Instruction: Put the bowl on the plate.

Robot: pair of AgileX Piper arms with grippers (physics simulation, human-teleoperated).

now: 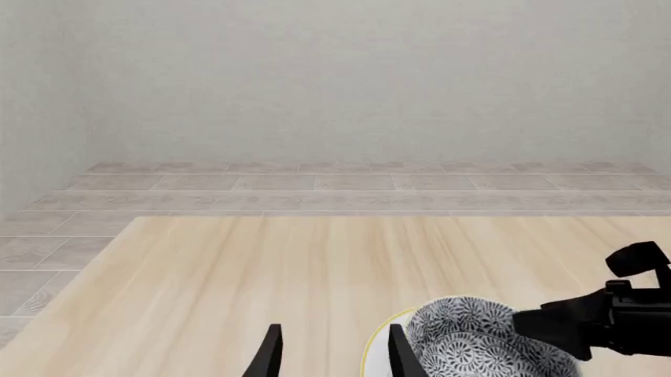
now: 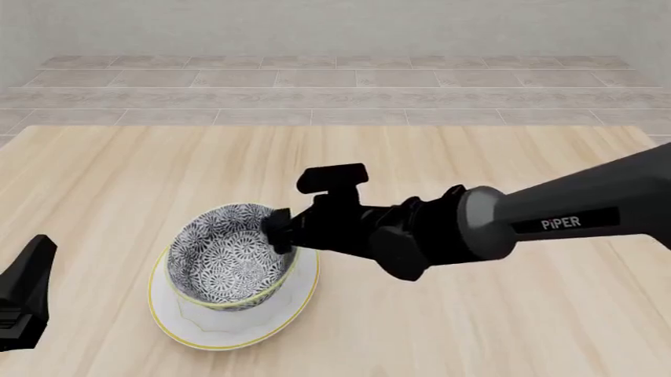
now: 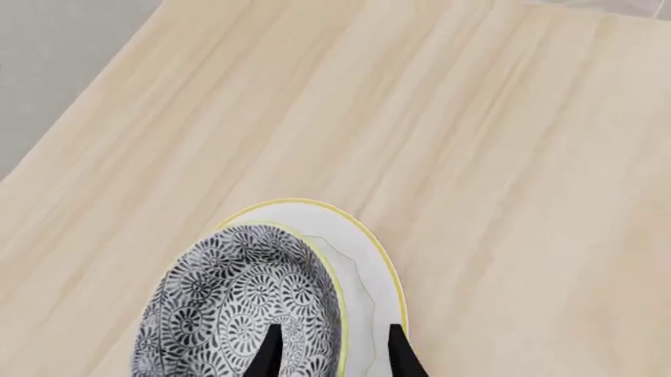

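Observation:
The blue-and-white patterned bowl [image 2: 225,255] rests inside the white yellow-rimmed plate [image 2: 288,310] at the front left of the table, leaning a little. My right gripper [image 2: 279,233] is at the bowl's right rim. In the right wrist view its fingers [image 3: 270,352] stand apart on either side of the rim of the bowl [image 3: 231,306], over the plate [image 3: 351,243], touching neither side. My left gripper [image 1: 333,355] is open with nothing in it, just short of the bowl [image 1: 472,345] and plate [image 1: 373,353].
Light wooden tabletop [image 2: 472,157] stretches behind and to the right of the plate. A tiled floor and grey wall lie beyond the far edge. The left arm's black body [image 2: 27,302] shows at the front left corner. The right arm [image 2: 545,224] crosses from the right.

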